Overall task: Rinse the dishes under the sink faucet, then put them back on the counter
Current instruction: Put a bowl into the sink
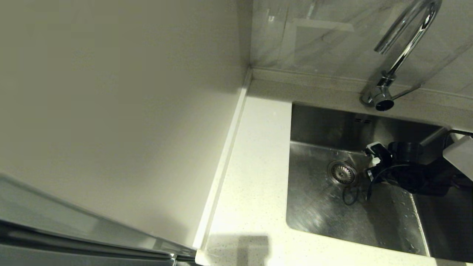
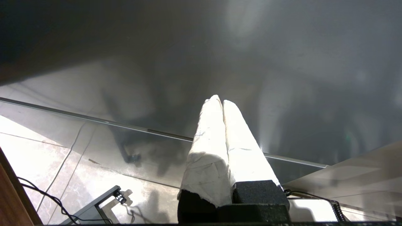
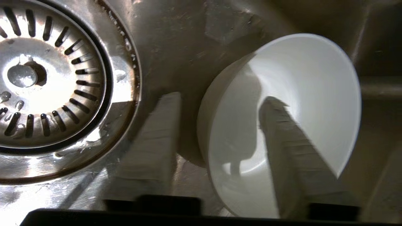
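Observation:
Down in the steel sink [image 1: 317, 218], my right gripper [image 1: 373, 160] hangs just right of the round strainer drain [image 1: 342, 172]. In the right wrist view it stands open [image 3: 221, 99] astride the rim of a white bowl [image 3: 301, 78] that is tipped on its side. One finger [image 3: 292, 150] is inside the bowl and the other [image 3: 154, 141] is outside, with a gap to the wall. The pale blue and pink bowls are out of view. The chrome faucet [image 1: 406, 40] rises at the back, and no water shows. My left gripper [image 2: 219, 99] is shut and empty, parked away from the sink.
The speckled white counter [image 1: 255, 177] runs along the sink's left side, with a raised edge strip [image 1: 225, 155] against the cream wall panel. The faucet's side lever [image 1: 406, 92] points right. Water drops lie on the basin floor. The drain [image 3: 47, 84] is close beside the outer finger.

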